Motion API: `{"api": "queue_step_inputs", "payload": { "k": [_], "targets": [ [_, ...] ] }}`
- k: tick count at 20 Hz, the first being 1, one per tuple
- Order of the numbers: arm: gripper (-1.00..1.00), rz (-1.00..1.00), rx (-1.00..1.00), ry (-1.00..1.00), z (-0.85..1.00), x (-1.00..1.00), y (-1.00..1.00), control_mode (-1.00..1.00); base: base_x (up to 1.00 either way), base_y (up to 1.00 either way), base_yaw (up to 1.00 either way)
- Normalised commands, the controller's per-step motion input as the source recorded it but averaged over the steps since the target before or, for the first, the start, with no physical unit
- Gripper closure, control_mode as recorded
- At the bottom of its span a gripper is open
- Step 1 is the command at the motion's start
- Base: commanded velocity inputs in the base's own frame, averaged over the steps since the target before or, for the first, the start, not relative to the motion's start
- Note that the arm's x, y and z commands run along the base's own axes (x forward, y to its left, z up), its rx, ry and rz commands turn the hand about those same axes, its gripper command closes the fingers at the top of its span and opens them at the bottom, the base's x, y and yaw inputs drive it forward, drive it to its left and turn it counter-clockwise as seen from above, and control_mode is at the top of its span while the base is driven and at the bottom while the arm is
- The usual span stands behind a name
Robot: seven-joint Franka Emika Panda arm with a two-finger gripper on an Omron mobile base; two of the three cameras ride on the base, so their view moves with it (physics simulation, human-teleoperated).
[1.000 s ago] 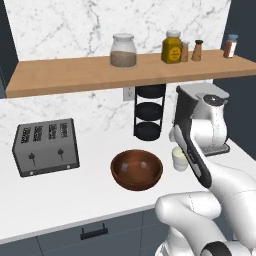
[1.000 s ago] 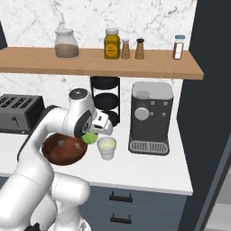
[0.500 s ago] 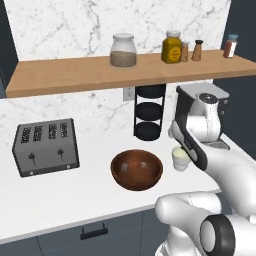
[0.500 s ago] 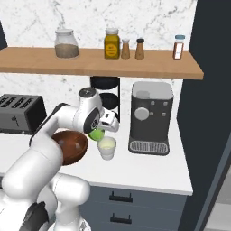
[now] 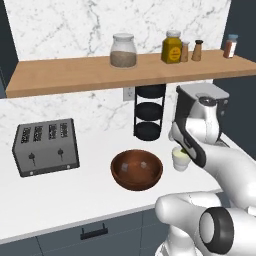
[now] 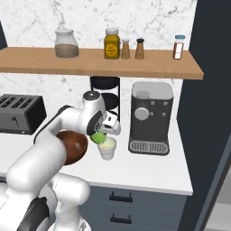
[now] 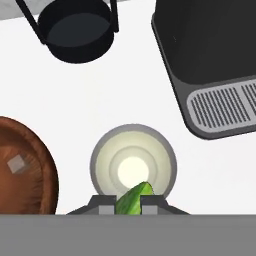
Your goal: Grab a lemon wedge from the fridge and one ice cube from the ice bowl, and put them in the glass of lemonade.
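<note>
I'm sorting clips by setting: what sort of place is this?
A home kitchen, rendered rather than real, it seems. On the white counter stand a toaster and a coffee machine, and a wooden shelf against the marble wall holds jars and spice shakers.

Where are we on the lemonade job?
Done: the lemon wedge is out of the fridge, pinched in the hand. In hand: carrying it, now right above the glass of lemonade, not yet dropped. Left: release the wedge, then pick one ice cube from the wooden bowl and add it.
</note>
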Motion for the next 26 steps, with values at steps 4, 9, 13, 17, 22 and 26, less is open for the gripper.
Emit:
{"api": "queue_step_inputs", "payload": {
  "k": [4, 9, 13, 17, 22, 26],
  "targets": [
    [1.00, 0.00, 0.00, 0.00, -0.19, 0.01, 0.00, -1.00, 0.00, 0.00, 0.00],
    [1.00, 0.00, 0.00, 0.00, -0.10, 0.02, 0.00, -1.00, 0.00, 0.00, 0.00],
    [1.00, 0.00, 0.00, 0.00, 0.00, 0.26, 0.00, -1.00, 0.00, 0.00, 0.00],
    [1.00, 0.00, 0.00, 0.02, 0.00, 0.56, 0.00, -1.00, 0.00, 0.00, 0.00],
    [1.00, 0.00, 0.00, 0.00, 0.00, 0.26, -0.05, -1.00, 0.00, 0.00, 0.00],
    [1.00, 0.00, 0.00, 0.00, -0.08, 0.00, -0.11, -1.00, 0.00, 0.00, 0.00]
  ]
}}
